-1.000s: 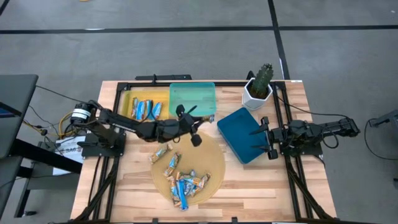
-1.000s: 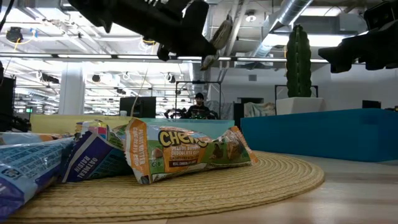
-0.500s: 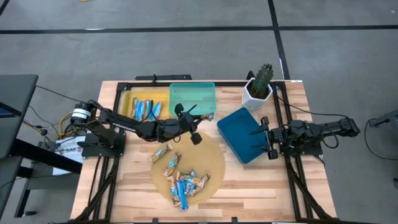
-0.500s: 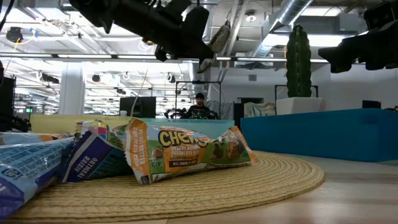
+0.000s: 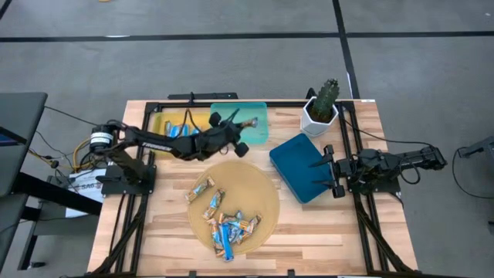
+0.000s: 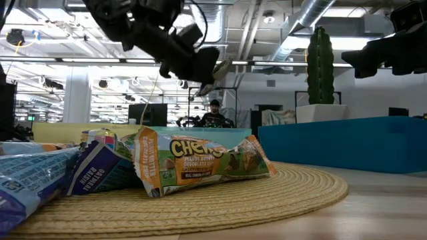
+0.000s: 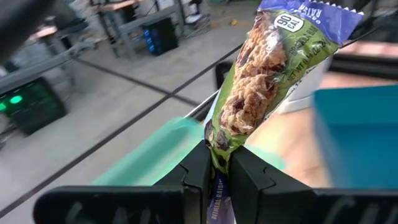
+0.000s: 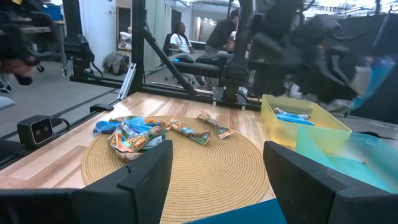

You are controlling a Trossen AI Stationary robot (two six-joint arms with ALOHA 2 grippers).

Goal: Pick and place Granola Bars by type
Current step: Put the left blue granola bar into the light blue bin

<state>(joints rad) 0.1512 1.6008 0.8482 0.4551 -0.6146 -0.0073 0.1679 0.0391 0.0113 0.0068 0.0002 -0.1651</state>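
**A:** Left wrist view gives us the fingers nearly closed, pinching the bottom end of a green and purple granola bar that stands up from them.

**B:** So we judge we are mid-carry. From above, our left gripper hangs over the teal tray, with the yellow tray beside it already holding blue bars.

**A:** Next we need to settle over the teal tray's floor, lower, and let go. The bar is long and held by one end, so it may swing.

**B:** Edges to mind: the teal tray's rim, and the wall it shares with the yellow one. The dark blue tray and the potted cactus stand close together on the far side.

**A:** Our right gripper waits over the dark blue tray's edge, fingers spread wide, holding nothing.

**B:** The remaining bars lie on the round woven mat, clear of our path.
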